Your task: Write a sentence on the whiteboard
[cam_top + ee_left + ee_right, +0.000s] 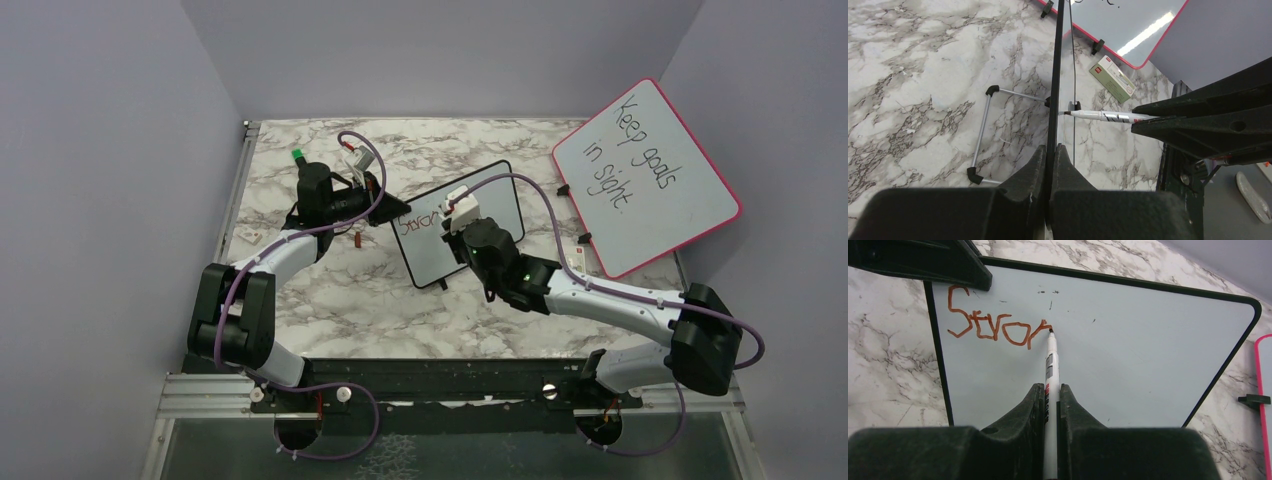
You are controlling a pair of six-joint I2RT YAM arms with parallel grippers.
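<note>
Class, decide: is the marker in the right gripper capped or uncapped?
Uncapped: the marker shows a bare tip touching the whiteboard at the end of the reddish-brown lettering; the right gripper clamps its barrel.

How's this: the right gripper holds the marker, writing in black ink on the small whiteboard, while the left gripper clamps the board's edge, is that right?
The ink colour is wrong: the right wrist view shows reddish-orange letters, not black. The right gripper holds the marker, writing in reddish-orange on the small whiteboard, while the left gripper clamps its edge.
</note>
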